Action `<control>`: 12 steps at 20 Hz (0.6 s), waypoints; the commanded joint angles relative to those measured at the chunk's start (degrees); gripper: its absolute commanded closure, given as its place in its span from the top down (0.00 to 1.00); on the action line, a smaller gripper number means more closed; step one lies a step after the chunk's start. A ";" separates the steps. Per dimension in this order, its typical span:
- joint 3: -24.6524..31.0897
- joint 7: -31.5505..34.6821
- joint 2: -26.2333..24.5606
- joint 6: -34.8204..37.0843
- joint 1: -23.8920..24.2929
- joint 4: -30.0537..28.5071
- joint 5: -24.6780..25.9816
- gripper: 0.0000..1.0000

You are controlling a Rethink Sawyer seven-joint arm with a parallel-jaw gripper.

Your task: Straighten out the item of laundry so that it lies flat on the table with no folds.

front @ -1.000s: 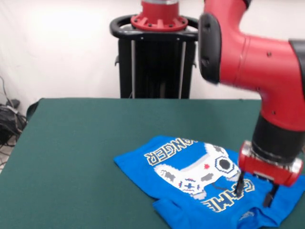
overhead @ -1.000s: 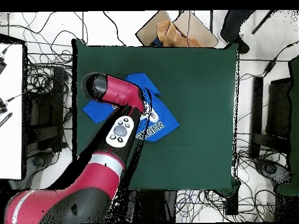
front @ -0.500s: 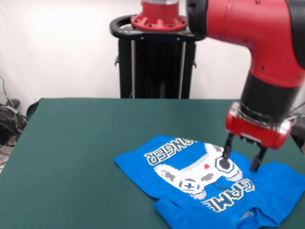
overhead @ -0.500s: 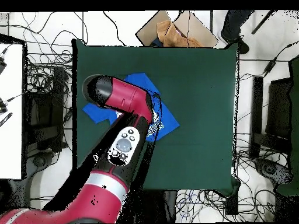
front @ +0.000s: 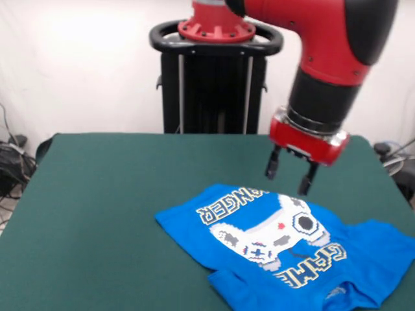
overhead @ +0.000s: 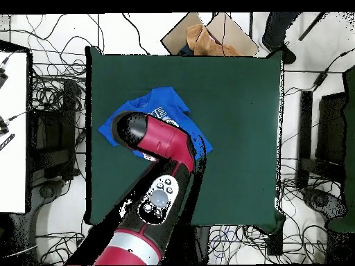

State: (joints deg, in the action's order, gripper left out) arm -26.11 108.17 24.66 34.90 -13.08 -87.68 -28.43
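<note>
The gripper (front: 289, 176) has lifted off the T-shirt (front: 285, 249), fingers apart and empty; its near edge seemingly remains folded.

Shirt (front: 272, 240), front view: collar side runs off the bottom edge, right sleeve end nearly lost at the right edge.
Shirt, overhead view: the arm (overhead: 163, 142) covers its middle, print unreadable.
Gripper (front: 290, 177), overhead view: hidden under the arm.
</note>
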 commanded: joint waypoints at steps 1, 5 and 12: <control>7.17 4.38 -0.11 -10.91 3.03 -12.79 5.37 1.00; 8.86 4.66 -0.76 -20.56 5.65 -13.43 8.63 1.00; 12.61 6.67 -2.18 -29.56 9.95 -12.50 12.80 1.00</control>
State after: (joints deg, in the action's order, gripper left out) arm -22.75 108.17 25.01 8.68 -5.20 -96.76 -18.55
